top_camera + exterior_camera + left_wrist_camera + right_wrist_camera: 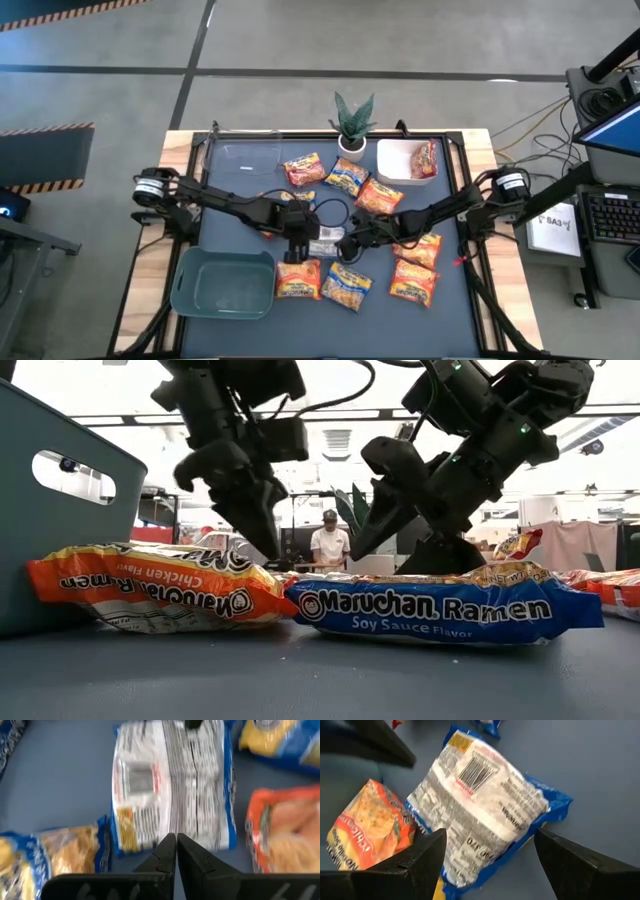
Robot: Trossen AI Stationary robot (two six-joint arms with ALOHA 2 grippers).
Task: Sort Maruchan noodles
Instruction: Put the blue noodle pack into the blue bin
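near the middle of the high view, both arms meet over a face-down packet [327,241] with a white printed back and blue edges, lying flat on the counter [230,200]. the left end effector [176,851] has its fingers pressed together, tips just above that packet's near edge. the right end effector [490,855] stands spread wide, a finger on either side of the same packet, not clamped. other maruchan noodles [345,285] lie scattered around, lower centre and right; one sits in a white bin [392,165] at upper right. a teal bin [222,285] rests at lower left.
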